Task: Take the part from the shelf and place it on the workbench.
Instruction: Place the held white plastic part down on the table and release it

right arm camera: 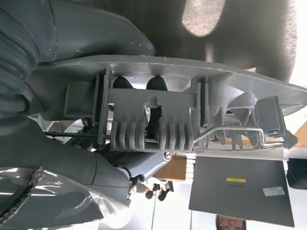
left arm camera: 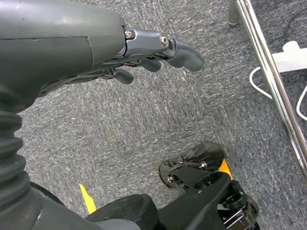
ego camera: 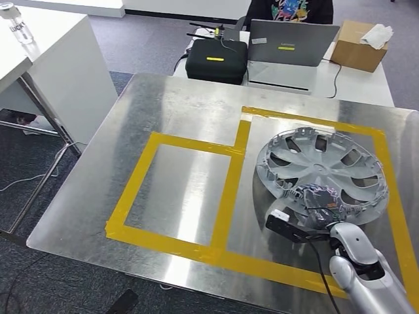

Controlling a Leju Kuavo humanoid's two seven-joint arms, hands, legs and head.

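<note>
While my right robot hand [ego camera: 320, 204] grips the near rim of the wheel cover [ego camera: 322, 170], the cover is held up above the metal table [ego camera: 198, 118], face down with its ribbed inner side up. It is above the right-hand square of the yellow tape outline [ego camera: 228, 190], its far edge close to the tape's far line and its right edge just beside the tape's right line. My silver right forearm [ego camera: 365, 275] reaches toward the cover from the table's near edge, on the cover's near side.

Right wrist view: the cover's rim [right arm camera: 152, 120] runs between my thumb [right arm camera: 101, 33] on one face and dark fingertips [right arm camera: 156, 84] showing through the rim's clip openings on the other. The hold is closed on the rim; contact on both faces is visible. A wire retaining ring [right arm camera: 235, 132] runs along the rim's clips.

Left wrist view: my left robot hand [left arm camera: 145, 52] hangs over grey carpet [left arm camera: 145, 120], fingers loosely extended and apart, holding nothing. A chrome table leg [left arm camera: 271, 81] and a white cable [left arm camera: 260, 81] lie on the carpet side beyond the fingers.

Beyond the cover, past the table's far edge, a white desk [ego camera: 355, 82] carries a black case [ego camera: 216, 60], a grey laptop [ego camera: 291, 46] and a cardboard box [ego camera: 358, 44]. A person in a dark printed top [ego camera: 291, 10] sits behind the laptop.
</note>
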